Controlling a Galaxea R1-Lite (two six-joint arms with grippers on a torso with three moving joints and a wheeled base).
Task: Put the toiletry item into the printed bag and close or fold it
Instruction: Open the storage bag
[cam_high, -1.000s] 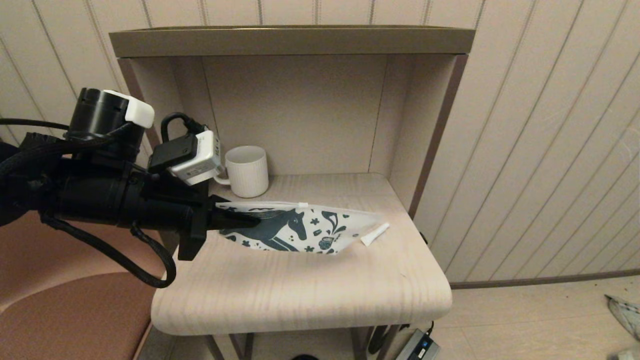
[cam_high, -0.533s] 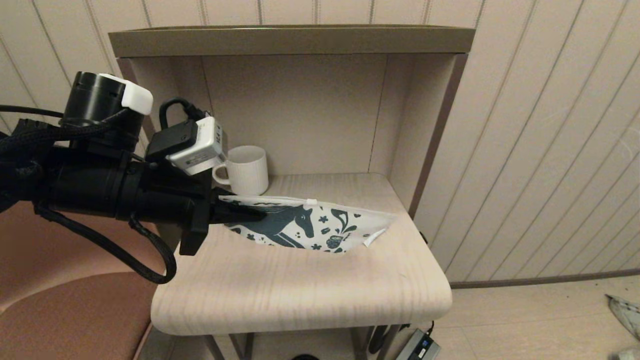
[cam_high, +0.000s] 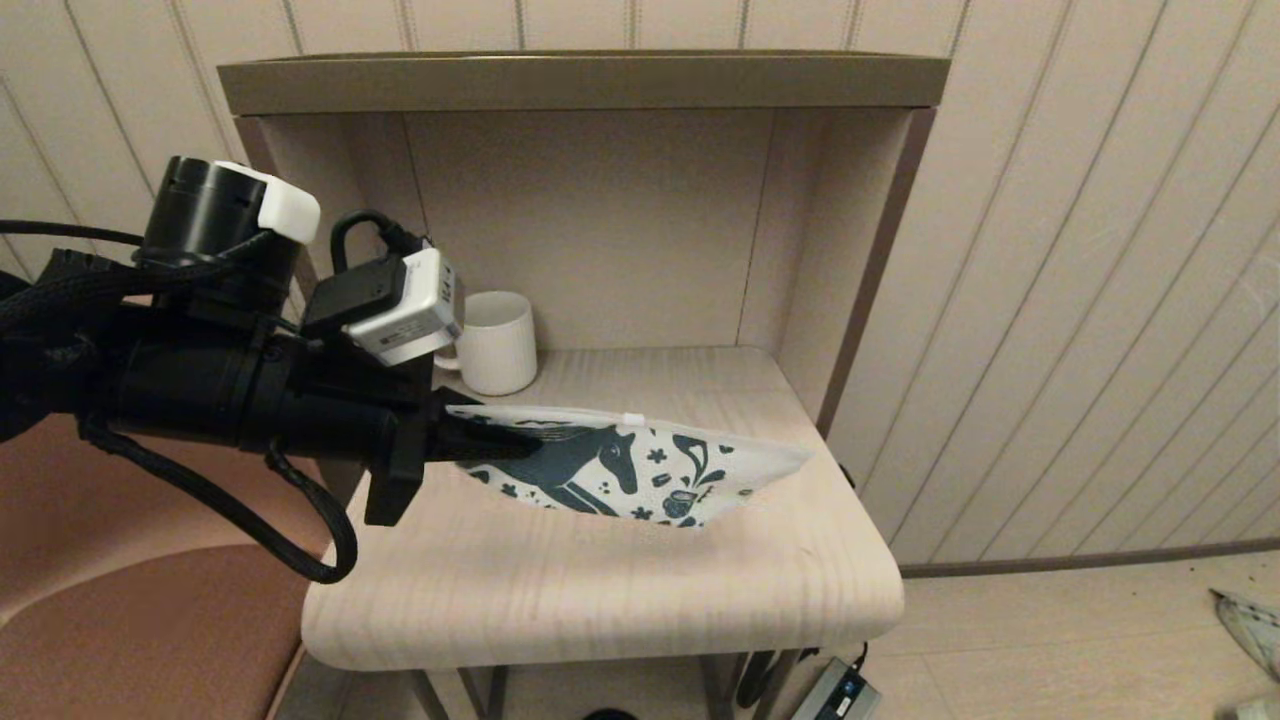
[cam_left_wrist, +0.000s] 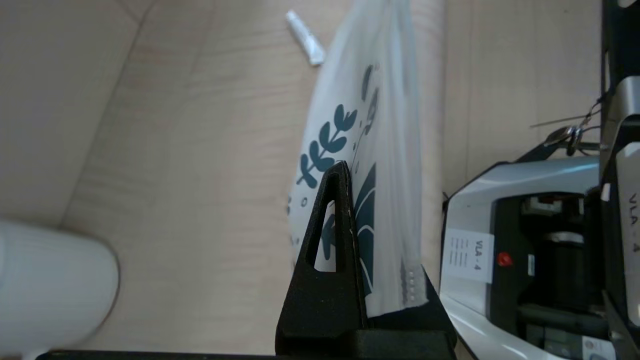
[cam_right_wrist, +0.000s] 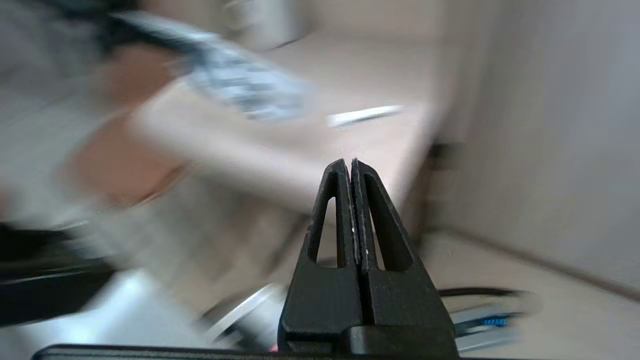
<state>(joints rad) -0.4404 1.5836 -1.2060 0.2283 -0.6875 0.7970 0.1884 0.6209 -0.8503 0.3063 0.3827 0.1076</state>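
A pale wooden table (cam_high: 600, 590) sits in a niche, with a white mug (cam_high: 497, 342) at its back. The left gripper (cam_high: 490, 440) reaches in from the left side, fingers clamped on one end of the bag (cam_high: 640, 468), holding it lifted and level above the table. The tube (cam_left_wrist: 305, 38) lies on the table near the bag's far end, outside it. The right gripper (cam_right_wrist: 353, 165), fingers pressed together and empty, hangs off the table's front right. Judging by this, nothing is packed yet: inserting the tube and closing the bag remain.
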